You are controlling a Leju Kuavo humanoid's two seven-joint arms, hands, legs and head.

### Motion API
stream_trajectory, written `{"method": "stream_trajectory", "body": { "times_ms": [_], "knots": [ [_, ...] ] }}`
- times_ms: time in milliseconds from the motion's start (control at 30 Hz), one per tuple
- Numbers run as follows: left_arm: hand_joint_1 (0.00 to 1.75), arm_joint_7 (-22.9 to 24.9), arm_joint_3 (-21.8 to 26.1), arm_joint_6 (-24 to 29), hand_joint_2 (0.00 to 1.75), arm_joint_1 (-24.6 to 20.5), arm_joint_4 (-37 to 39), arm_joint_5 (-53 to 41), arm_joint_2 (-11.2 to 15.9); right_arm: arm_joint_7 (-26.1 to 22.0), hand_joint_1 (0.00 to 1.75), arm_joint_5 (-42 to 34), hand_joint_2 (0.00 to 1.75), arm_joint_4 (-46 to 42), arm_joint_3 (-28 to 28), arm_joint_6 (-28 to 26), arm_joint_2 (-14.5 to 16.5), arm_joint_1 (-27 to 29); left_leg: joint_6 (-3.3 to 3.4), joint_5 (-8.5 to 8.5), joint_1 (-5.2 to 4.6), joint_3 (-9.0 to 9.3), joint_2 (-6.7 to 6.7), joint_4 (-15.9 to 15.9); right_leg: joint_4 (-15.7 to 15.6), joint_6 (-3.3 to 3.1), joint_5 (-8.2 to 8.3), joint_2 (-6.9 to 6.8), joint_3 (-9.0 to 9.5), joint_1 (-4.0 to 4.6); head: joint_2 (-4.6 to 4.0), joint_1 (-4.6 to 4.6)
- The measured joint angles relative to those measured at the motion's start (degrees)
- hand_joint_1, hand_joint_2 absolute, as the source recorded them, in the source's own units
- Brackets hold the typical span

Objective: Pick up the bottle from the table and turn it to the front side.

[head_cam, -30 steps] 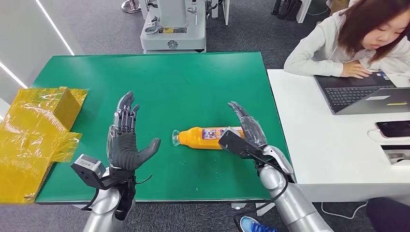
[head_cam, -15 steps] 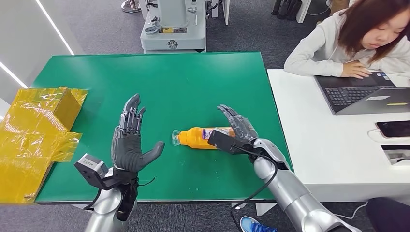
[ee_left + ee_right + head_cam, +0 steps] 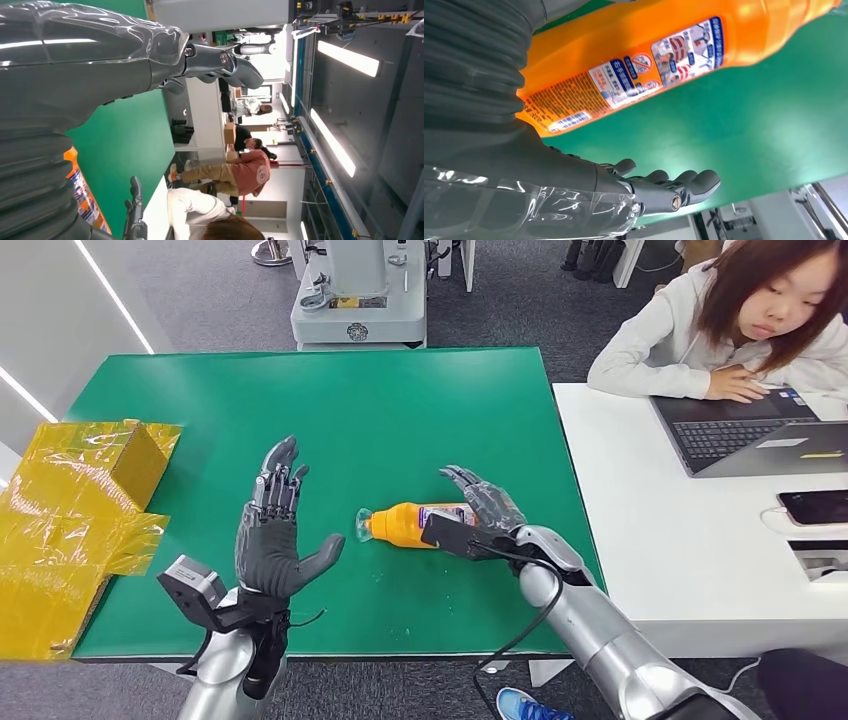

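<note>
An orange bottle [image 3: 405, 524] lies on its side on the green table [image 3: 330, 410], its clear cap [image 3: 364, 525] pointing to my left. My right hand [image 3: 478, 510] hangs over the bottle's base end, fingers stretched out and not curled round it. In the right wrist view the bottle [image 3: 649, 60] shows its printed label, and the fingers [image 3: 669, 190] reach straight past it above the green top. My left hand [image 3: 277, 532] is raised and open a short way left of the cap, palm toward the bottle. In the left wrist view the bottle [image 3: 82, 192] lies beyond the thumb.
Yellow film-wrapped boxes [image 3: 70, 510] sit at the table's left edge. A white table [image 3: 680, 540] adjoins on the right with a laptop [image 3: 750, 435] and a phone [image 3: 815, 506]; a person [image 3: 740, 325] sits there. A grey machine base [image 3: 360, 300] stands behind.
My right hand has moved left and lowered over the bottle's base end. My left hand has shifted slightly right. The bottle has stayed put.
</note>
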Motion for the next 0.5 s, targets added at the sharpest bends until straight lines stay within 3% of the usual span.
{"method": "stream_trajectory", "body": {
  "times_ms": [500],
  "knots": [
    [0.0,2.0,1.3,-3.1,1.75,-0.1,0.0,2.7,-0.6,3.9,0.0,0.3,1.75,5.8,3.0,4.1,-0.1,-4.0,0.0,0.0,0.0,0.0,0.0,0.0,0.0,0.0,0.01,0.0,0.0,0.0,0.0,-0.01]
  ]
}}
